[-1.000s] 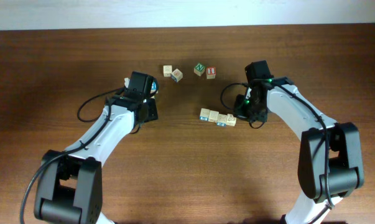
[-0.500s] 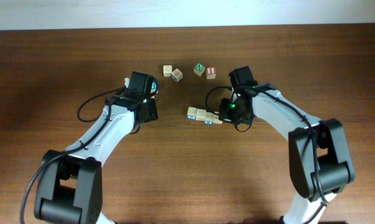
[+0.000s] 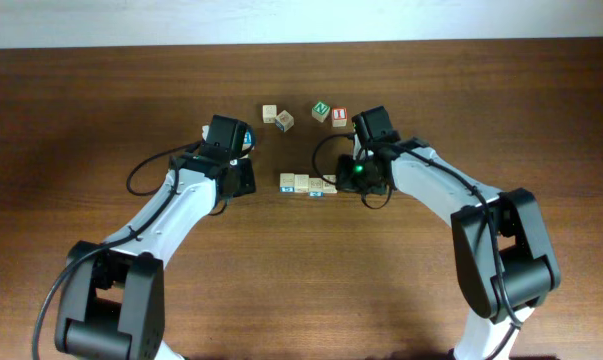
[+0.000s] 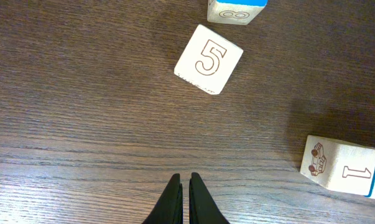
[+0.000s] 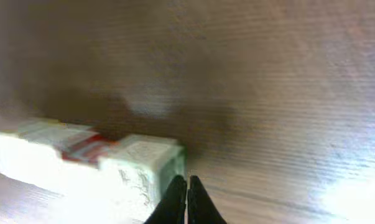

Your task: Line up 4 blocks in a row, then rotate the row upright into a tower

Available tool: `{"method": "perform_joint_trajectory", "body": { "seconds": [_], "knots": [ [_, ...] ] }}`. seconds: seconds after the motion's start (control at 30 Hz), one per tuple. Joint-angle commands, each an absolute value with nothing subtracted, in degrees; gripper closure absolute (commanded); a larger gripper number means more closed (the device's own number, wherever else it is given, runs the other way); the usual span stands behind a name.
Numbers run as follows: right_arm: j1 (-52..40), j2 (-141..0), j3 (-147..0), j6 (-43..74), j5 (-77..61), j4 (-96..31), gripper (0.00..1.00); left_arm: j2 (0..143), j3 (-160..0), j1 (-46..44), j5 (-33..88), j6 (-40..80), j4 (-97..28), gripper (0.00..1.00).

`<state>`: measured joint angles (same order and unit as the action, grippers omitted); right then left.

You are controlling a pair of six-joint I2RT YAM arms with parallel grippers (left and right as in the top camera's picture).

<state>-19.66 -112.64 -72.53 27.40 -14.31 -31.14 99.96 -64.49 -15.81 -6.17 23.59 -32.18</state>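
Observation:
A short row of several light-wood blocks lies end to end at the table's middle. My right gripper is shut, holding nothing, with its tips against the row's right end. The blurred right wrist view shows the row's end block touching my shut right gripper. My left gripper is shut and empty, left of the row and apart from it. In the left wrist view the left gripper hovers over bare wood, with the row's left end block, marked "1" and a car, at lower right.
Two pale loose blocks lie at the back; in the left wrist view two others show a "5" and an "8". A green-faced block and a red-faced block sit just behind the right gripper.
The right gripper has slid left, pushing the row of blocks leftward and slightly toward the back. The left arm has not moved.

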Motion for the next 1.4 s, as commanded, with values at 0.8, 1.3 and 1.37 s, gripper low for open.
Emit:
{"method": "perform_joint_trajectory", "body": {
  "seconds": [0.8,1.3,1.37],
  "knots": [
    [-34.8,-119.4,-84.8,34.9,-1.0,-45.5,0.96,100.4,-65.4,-14.9,-8.6,23.1,-32.2,0.94],
    [-34.8,-119.4,-84.8,34.3,1.4,-43.7,0.96,100.4,-65.4,-14.9,-8.6,23.1,-32.2,0.94],
    [-34.8,-119.4,-84.8,34.3,1.8,-43.6,0.96,100.4,-65.4,-14.9,-8.6,23.1,-32.2,0.94]
  ]
}}
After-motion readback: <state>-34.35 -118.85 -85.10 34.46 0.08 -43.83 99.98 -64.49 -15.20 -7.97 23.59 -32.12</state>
